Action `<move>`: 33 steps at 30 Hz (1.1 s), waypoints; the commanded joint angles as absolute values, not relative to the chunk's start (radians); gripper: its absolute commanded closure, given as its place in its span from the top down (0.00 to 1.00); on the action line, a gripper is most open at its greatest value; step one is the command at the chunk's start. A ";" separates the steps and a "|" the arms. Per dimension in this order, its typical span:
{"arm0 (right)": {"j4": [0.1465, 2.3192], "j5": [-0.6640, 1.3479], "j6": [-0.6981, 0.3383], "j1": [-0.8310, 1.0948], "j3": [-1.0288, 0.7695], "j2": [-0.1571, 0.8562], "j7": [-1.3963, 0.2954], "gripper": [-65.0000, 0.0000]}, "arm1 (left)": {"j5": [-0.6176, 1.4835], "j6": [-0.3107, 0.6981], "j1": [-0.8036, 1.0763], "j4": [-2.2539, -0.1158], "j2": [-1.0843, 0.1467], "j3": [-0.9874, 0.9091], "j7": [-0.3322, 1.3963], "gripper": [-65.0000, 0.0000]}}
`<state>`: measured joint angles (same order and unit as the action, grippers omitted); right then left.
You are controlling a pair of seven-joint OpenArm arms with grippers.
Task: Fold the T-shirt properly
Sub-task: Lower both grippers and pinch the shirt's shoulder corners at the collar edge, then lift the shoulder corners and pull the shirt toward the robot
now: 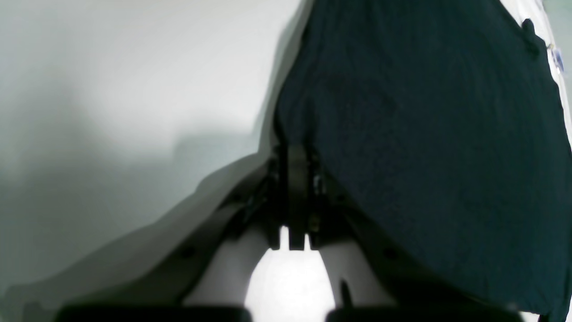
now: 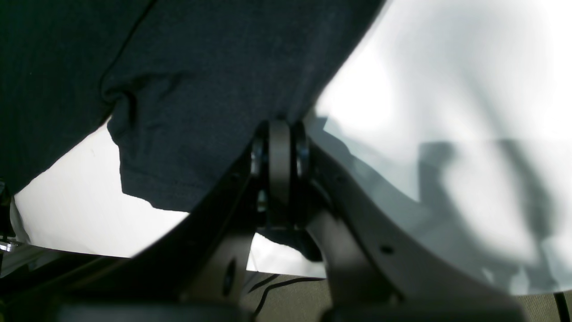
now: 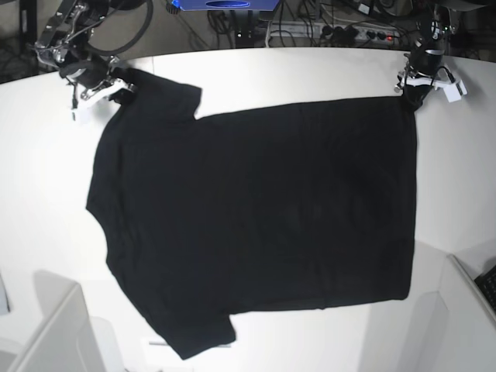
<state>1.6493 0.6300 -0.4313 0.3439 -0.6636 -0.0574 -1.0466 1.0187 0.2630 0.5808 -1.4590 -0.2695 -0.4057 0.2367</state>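
Both grippers, left (image 1: 296,179) and right (image 2: 279,156), have black curved fingers with small screw holes; white brackets and silver metal links show above.

White bench (image 3: 310,341) fills most of the base view, evenly lit with soft shadows. Behind its far edge, a dark floor with tangled cables (image 3: 310,23), a power strip (image 3: 364,32) and a blue object (image 3: 225,5). White box edge (image 3: 54,333) at near left.

We see the T-shirt (image 3: 256,217) with its far edge held up off the white table (image 3: 46,201), both grippers at its far corners.
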 commanded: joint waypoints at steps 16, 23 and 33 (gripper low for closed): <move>1.747 0.550 -0.418 0.418 -0.662 -0.064 -1.115 0.00 | 1.018 0.265 0.651 -1.506 -0.308 -0.418 0.236 0.00; 1.778 0.611 -0.418 0.460 -0.665 -0.082 -1.122 0.00 | 0.886 0.265 0.694 -1.638 -0.302 -0.420 0.236 0.00; 1.900 0.760 -0.418 0.559 -0.664 -0.082 -1.122 0.00 | 0.802 0.265 0.777 -1.728 -0.298 -0.464 0.234 0.00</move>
